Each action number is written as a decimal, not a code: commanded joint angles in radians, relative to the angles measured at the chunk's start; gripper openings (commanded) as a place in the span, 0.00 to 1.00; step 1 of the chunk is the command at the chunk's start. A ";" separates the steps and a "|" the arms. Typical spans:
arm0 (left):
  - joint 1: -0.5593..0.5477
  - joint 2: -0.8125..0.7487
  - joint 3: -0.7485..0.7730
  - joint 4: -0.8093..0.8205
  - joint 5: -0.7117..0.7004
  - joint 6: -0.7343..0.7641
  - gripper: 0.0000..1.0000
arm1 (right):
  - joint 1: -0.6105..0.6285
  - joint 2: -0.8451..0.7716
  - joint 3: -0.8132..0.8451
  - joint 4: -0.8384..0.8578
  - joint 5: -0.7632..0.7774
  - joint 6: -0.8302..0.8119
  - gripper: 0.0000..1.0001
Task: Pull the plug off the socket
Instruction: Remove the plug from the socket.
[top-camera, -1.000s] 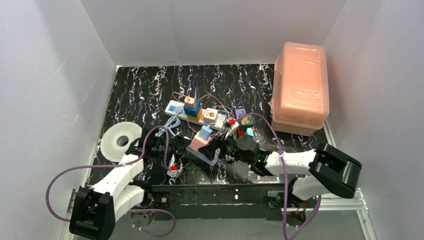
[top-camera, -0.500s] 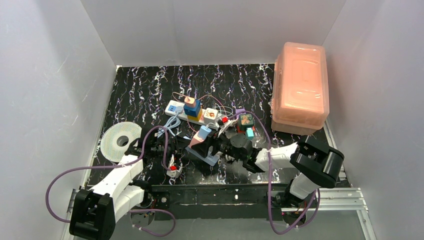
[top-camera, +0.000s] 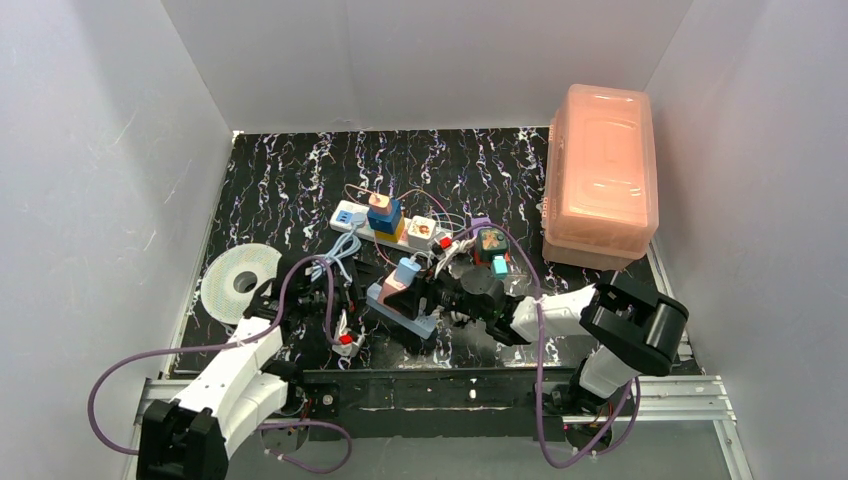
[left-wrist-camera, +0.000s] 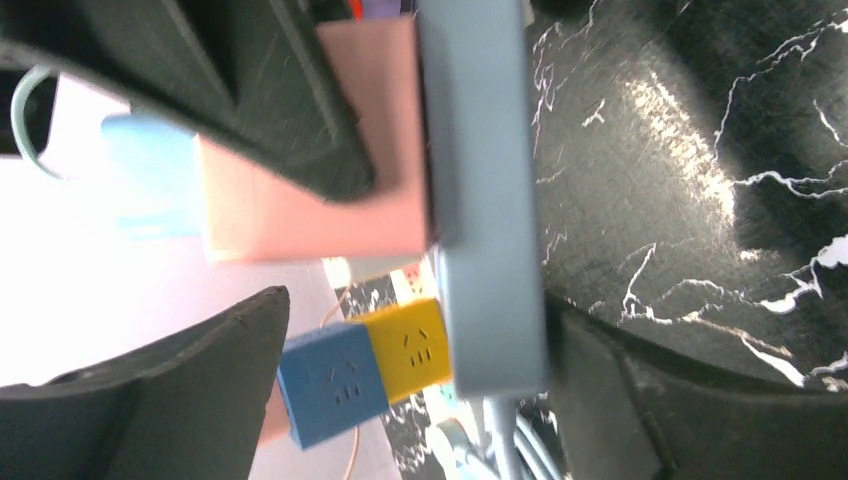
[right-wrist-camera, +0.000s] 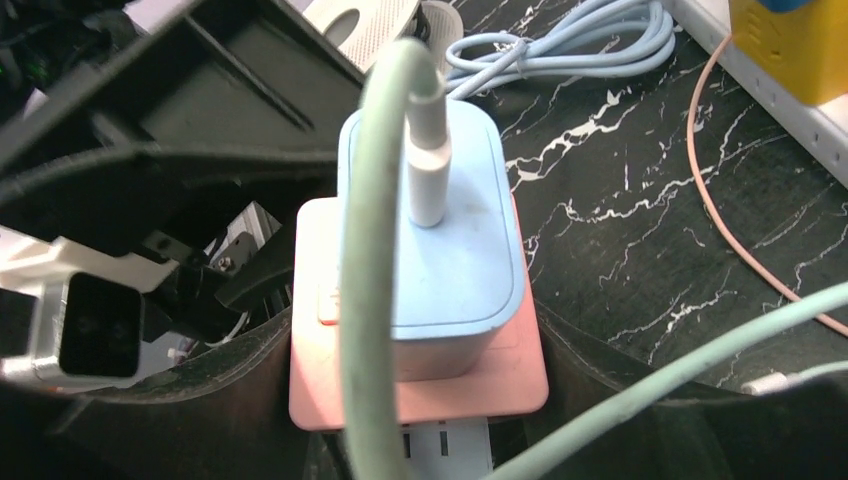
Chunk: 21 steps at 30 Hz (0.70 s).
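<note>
The socket (top-camera: 362, 226), a long white strip, lies mid-table with several plugs in it, among them a blue and yellow cube stack (top-camera: 384, 217). Both grippers are nearer, at a slim light-blue strip (top-camera: 403, 318) (left-wrist-camera: 490, 200). A pink adapter block (top-camera: 390, 289) (right-wrist-camera: 420, 390) stands in that strip with a light-blue charger (top-camera: 408, 268) (right-wrist-camera: 440, 250) on top. My right gripper (top-camera: 432, 297) (right-wrist-camera: 415, 340) is shut on the pink block, a finger on each side. My left gripper (top-camera: 345, 300) (left-wrist-camera: 415, 330) stands open around the strip's end.
A pink lidded box (top-camera: 600, 180) fills the right rear. A white disc (top-camera: 240, 275) lies at the left. A coiled pale cable (top-camera: 338, 252), a small red-and-white plug (top-camera: 347, 340) and a short purple strip (top-camera: 482, 228) with plugs crowd the middle.
My left gripper has opened and let go of the slim strip's end, and its arm drew back a little. My right gripper has narrowed onto the pink block.
</note>
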 joint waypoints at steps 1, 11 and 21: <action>-0.001 -0.075 0.061 -0.180 -0.028 -0.005 0.98 | 0.010 -0.085 0.000 0.086 -0.041 -0.020 0.04; 0.003 -0.143 0.458 -1.081 -0.272 -0.598 0.98 | 0.010 -0.232 0.020 -0.144 0.039 -0.182 0.02; 0.020 0.160 0.725 -1.178 -0.187 -1.816 0.98 | 0.020 -0.298 0.072 -0.230 0.089 -0.239 0.02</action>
